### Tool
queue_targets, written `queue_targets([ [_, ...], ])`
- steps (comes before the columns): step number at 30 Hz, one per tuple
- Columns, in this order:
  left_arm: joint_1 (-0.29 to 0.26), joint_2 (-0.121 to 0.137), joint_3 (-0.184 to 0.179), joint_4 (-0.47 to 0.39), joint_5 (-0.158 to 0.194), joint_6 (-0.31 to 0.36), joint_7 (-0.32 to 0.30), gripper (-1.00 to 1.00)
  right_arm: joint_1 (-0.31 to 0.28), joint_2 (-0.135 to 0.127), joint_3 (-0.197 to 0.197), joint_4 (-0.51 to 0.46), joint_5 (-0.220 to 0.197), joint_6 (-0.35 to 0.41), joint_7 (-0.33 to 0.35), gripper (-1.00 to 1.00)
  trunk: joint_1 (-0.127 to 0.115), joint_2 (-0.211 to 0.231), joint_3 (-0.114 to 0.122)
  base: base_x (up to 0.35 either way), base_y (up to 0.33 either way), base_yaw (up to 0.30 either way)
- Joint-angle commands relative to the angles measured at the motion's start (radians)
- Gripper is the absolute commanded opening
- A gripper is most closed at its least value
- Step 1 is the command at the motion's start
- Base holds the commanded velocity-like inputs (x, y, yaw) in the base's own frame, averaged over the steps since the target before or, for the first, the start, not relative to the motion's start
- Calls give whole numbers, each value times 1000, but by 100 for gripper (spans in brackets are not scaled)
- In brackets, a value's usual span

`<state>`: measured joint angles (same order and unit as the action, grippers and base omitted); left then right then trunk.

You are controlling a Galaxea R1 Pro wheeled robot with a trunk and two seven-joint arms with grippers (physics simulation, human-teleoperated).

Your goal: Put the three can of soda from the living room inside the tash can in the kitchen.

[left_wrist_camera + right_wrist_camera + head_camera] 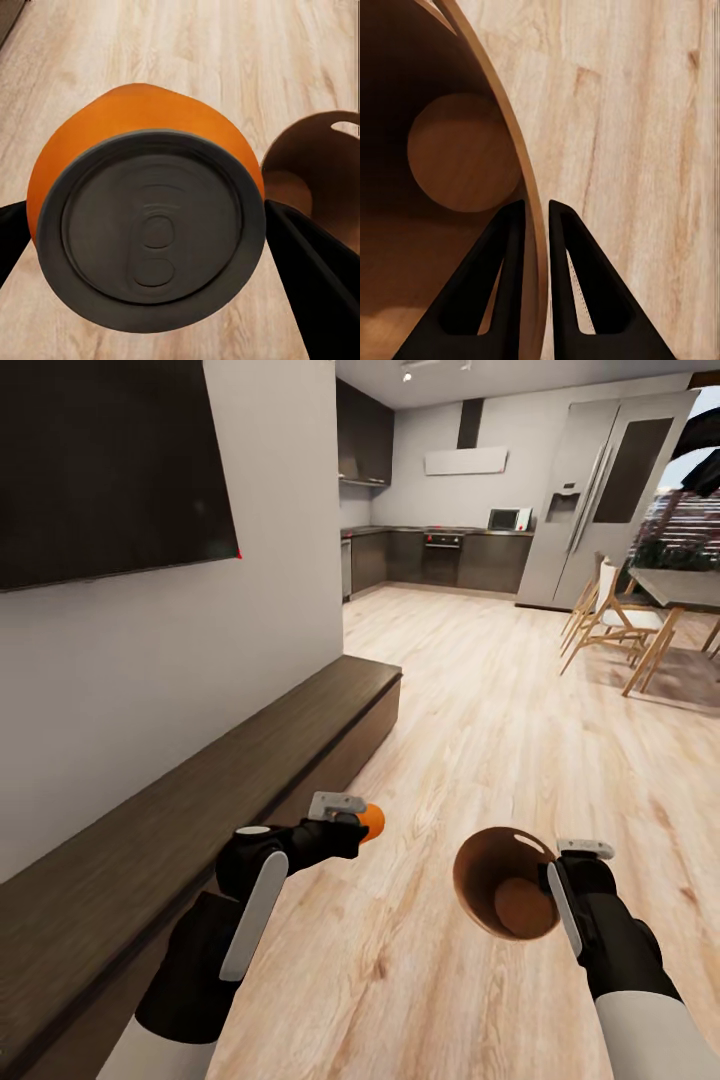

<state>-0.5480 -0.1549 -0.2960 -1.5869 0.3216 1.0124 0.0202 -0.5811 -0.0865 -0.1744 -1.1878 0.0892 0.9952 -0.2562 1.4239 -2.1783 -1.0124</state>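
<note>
One can of soda (372,821), no readable label, gripped in the left tool (352,822) beside the bench (200,800); right tool (556,880) pinches the tash can (490,880) rim, open floor (480,690) ahead.

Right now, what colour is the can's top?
Dark grey, above an orange body; the left wrist view shows the can best.

You had bright, even light, with ceiling spots (405,374) far back in the kitchen and daylight from the right. Shadows were soft under the chairs (610,622) and dining table (672,590). Renders were sharp, slightly blocky; the bin interior (405,112) went dark.
</note>
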Motion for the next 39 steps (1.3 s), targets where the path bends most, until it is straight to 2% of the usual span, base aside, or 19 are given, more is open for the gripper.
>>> queue_targets([
  [1, 0, 0, 0, 0, 1, 0, -1, -100, -2, 0, -1, 3, 4, -1, 3, -100, -4, 7, 3, 0, 0, 0],
  [8, -1, 0, 0, 0, 35, 0, -3, -100, -32, 0, -2, 90, 6, -48, -4, -100, -31, 56, 25, 0, 0, 0],
  [13, -2, 0, -8, 1, 83, 0, -17, -100, -38, 1, -2, 115, 3, -69, -34, -100, -50, 91, 41, 0, 0, 0],
  [14, -2, 0, -30, 1, 98, 0, -25, -100, -39, 2, -1, 118, 2, -72, -40, -100, -54, 98, 44, 0, 0, 0],
  [18, -3, -1, -82, 0, 116, 0, -32, -100, -40, 2, -1, 122, 0, -74, -45, -100, -69, 126, 57, 0, 0, 0],
  [21, -3, -1, -91, 0, 133, 0, -33, -100, -40, 2, -1, 123, 0, -74, -45, -100, -81, 147, 66, 0, 0, 0],
  [24, -3, 0, -105, -1, 171, 0, -34, -100, -40, 2, 0, 123, 0, -75, -46, -100, -92, 168, 75, 0, 0, 0],
  [26, -3, 0, -125, -1, 186, 0, -34, -100, -40, 1, 0, 123, 0, -75, -46, -100, -100, 182, 82, 0, 0, 0],
  [29, -3, -1, -147, -3, 197, 0, -35, -100, -40, 1, 0, 123, 0, -75, -46, -100, -111, 203, 91, 0, 0, 0],
  [39, -3, -2, -166, -5, 236, 0, -36, -100, -40, 2, 0, 125, 0, -75, -46, -100, -150, 273, 122, 0, 0, 0],
])
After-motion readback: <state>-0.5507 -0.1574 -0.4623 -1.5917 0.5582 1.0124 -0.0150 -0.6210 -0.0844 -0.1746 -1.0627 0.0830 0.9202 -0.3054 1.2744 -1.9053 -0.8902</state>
